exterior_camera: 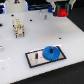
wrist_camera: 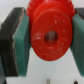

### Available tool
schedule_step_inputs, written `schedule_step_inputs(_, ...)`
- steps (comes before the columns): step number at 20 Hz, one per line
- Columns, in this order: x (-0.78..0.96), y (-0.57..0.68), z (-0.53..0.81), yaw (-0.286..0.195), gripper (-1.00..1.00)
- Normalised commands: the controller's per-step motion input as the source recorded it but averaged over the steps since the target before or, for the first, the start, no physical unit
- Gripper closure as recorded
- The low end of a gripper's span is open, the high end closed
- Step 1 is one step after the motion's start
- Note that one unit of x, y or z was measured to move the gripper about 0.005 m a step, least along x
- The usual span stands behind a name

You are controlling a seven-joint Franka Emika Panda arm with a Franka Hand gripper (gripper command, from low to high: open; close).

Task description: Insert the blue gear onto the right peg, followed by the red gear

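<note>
The blue gear (exterior_camera: 51, 52) lies flat on the black-framed grey plate (exterior_camera: 34, 59), on its right part; the right peg sticks up through it. The plate's shorter pin (exterior_camera: 36, 55) stands left of the gear. My gripper (exterior_camera: 62, 10) is high at the back right, shut on the red gear (exterior_camera: 62, 11). In the wrist view the red gear (wrist_camera: 49, 33) fills the middle with its centre hole showing, clamped between the two teal pads (wrist_camera: 22, 41), above the white table.
A small beige block-like object (exterior_camera: 18, 27) stands on the white table (exterior_camera: 20, 70) at the exterior view's left. A thin dark post (exterior_camera: 45, 16) stands near the back. Dark clutter lies behind the table's far edge.
</note>
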Motion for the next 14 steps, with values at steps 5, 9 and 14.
schedule_step_inputs(5, 0.8, -0.07, 0.37, 0.0, 1.0)
schedule_step_inputs(9, 0.81, -0.09, 0.33, 0.0, 1.0)
schedule_step_inputs(14, 0.79, -0.11, 0.28, 0.0, 1.0)
